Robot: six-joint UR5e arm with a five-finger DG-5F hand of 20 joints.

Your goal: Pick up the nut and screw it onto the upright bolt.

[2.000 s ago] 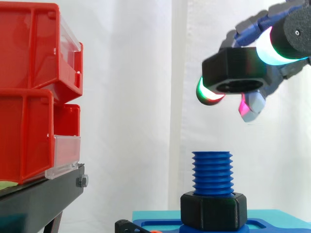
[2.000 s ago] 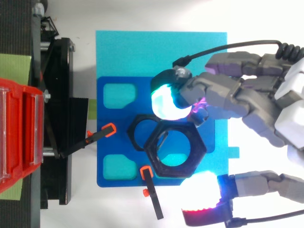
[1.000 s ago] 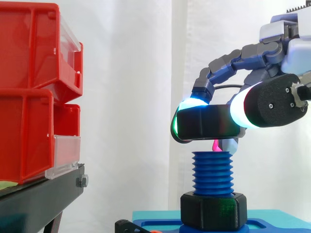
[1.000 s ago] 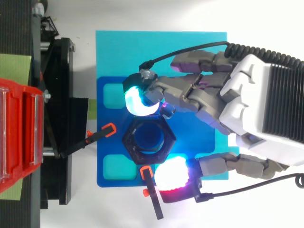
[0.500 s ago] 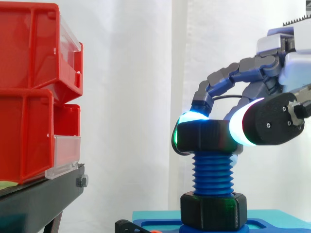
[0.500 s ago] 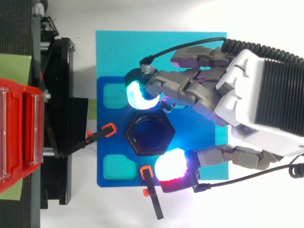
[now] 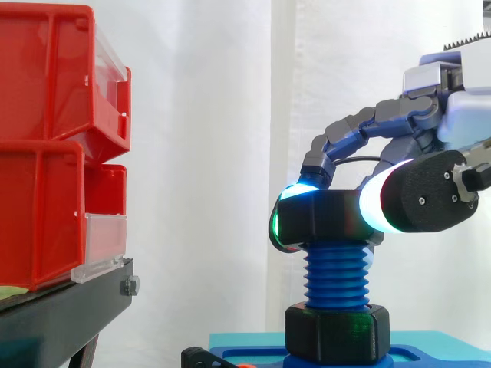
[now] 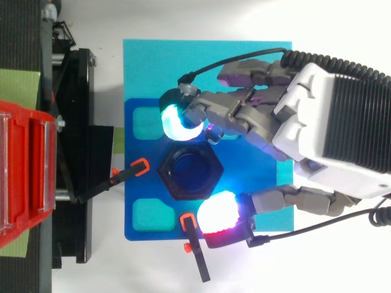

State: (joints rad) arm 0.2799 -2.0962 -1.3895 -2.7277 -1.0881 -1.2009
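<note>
Side view: bins (image 7: 54, 138) left, well apart. Hand (image 8: 330, 122) curled round nut (image 7: 322, 222), pads (image 8: 178, 122) pinching opposite sides so it sits level for threading. Nut caps bolt (image 7: 335, 280) top; threads below bare, judged barely started.

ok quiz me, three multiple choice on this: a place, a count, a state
1. Where is the black hexagonal nut that the robot hand grips?
A. in a red bin
B. on top of the upright blue threaded bolt
C. on the black stand

2. How many black nuts are on that bolt?
A. one
B. two
C. three

3. What is the robot hand's state?
A. open, clear of the nut
B. curled, holding nothing
C. shut on the nut

Answers: 1 B, the side view shows it on the bolt's top threads; 2 B, the gripped one plus a base nut; 3 C, glowing fingertips press its opposite sides.
</note>
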